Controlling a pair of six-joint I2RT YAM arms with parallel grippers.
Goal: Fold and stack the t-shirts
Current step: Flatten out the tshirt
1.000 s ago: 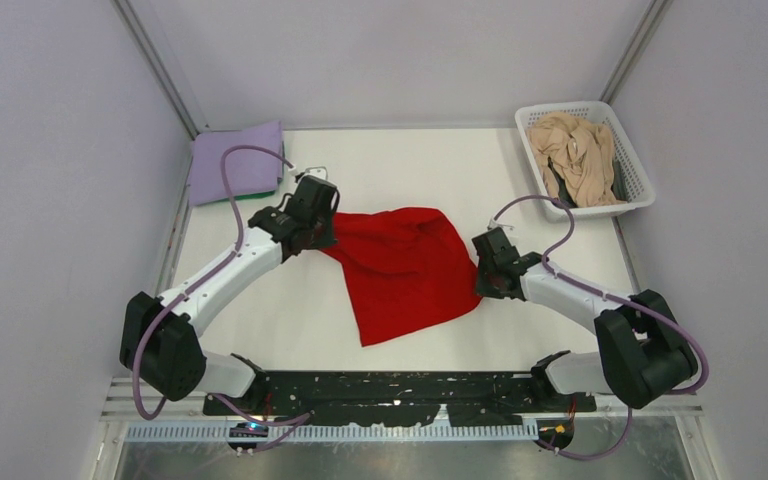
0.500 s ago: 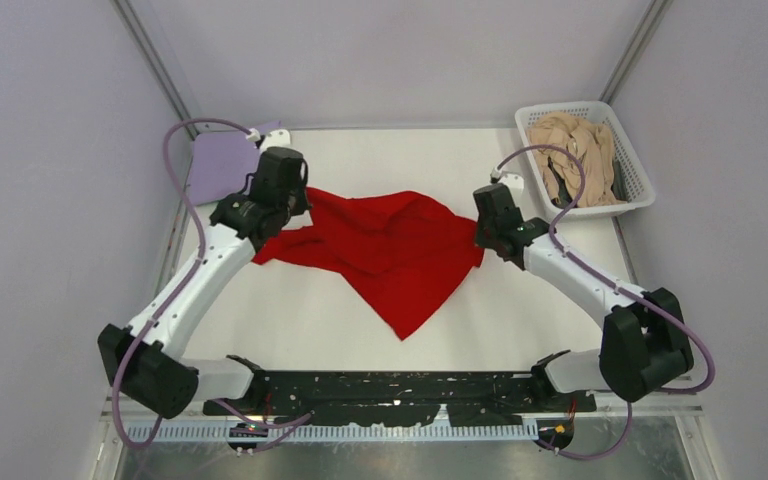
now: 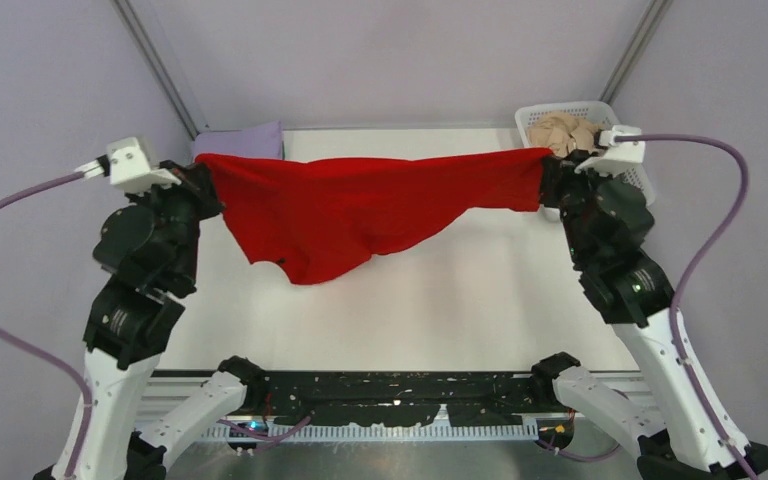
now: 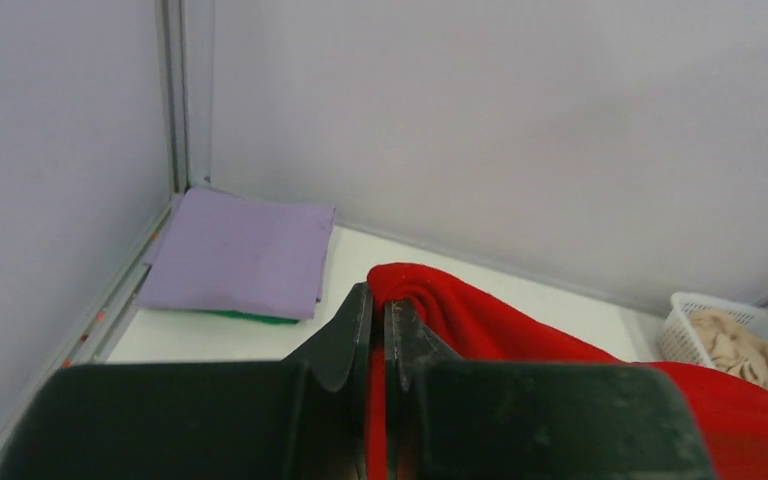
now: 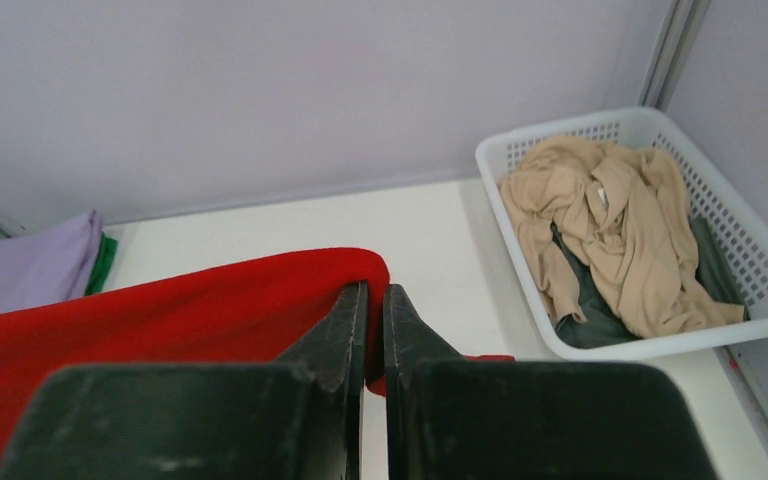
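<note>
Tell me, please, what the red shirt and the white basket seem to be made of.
The red shirt looks like soft knit cloth, perhaps cotton jersey, matte: it sags in loose folds without shine. The basket looks like rigid moulded plastic, white and smooth: its walls are an even lattice of small holes.

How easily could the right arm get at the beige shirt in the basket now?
Probably not yet: the right claw is shut on the red shirt, stretched across to the left claw. The beige shirt lies uncovered in the basket close by, so after letting go the way looks free.
</note>
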